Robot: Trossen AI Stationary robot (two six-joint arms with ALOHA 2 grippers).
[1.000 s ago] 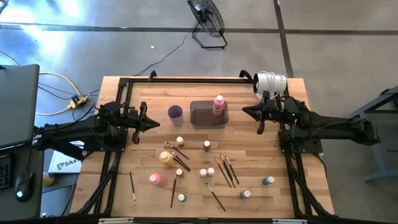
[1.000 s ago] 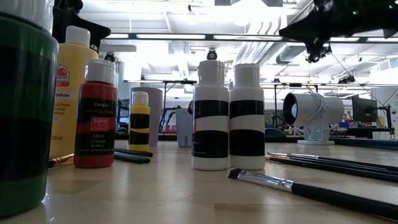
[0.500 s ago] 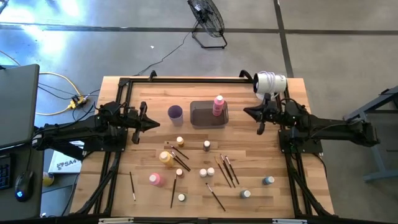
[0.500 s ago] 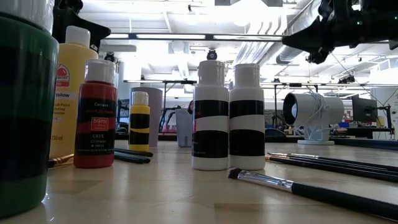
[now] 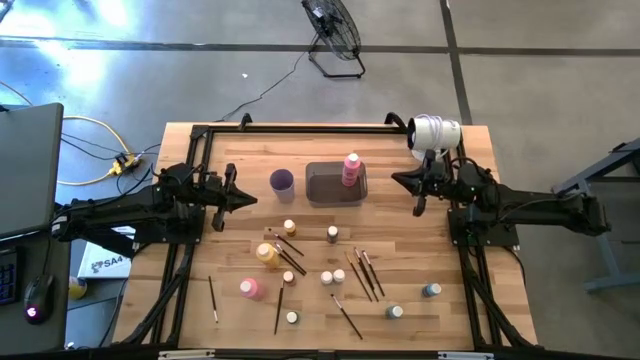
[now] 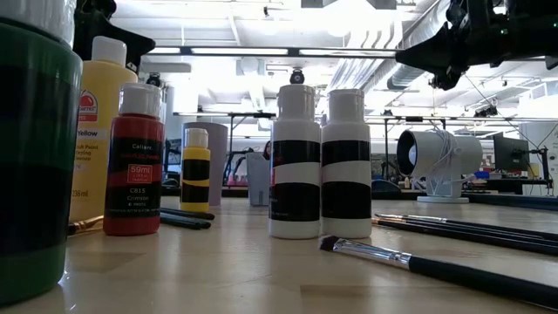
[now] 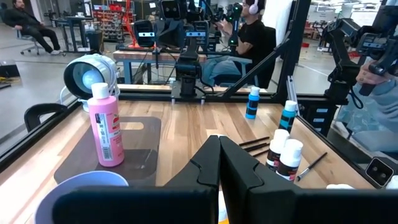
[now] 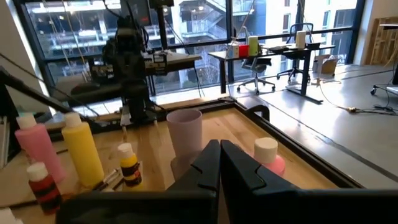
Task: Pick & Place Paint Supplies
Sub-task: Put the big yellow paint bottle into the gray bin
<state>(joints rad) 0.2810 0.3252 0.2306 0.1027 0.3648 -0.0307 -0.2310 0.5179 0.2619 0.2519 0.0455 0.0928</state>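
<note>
Right hand point(image 5: 394, 180) pulled back a touch toward its own side over the last second, now static; fingers closed, empty. Left hand point(image 5: 252, 201) unmoved, closed, empty. 1 pink bottle point(image 5: 351, 169) upright in tray point(image 5: 322, 187), between both hands. Remaining bottles and brushes point(image 5: 364, 274) loose on counter point(image 5: 450, 250), nearer than both hands. No pick begun.

Cutting off a green-and-black bottle point(image 6: 30, 148) at the low view's left edge. Hiding part of the yellow bottle point(image 6: 98, 131) behind the red bottle point(image 6: 133, 161). Clipping the purple cup point(image 7: 81, 190) behind the left gripper point(image 7: 219, 149). Showing brush tips point(image 5: 362, 272) too small, possibly bristled.
</note>
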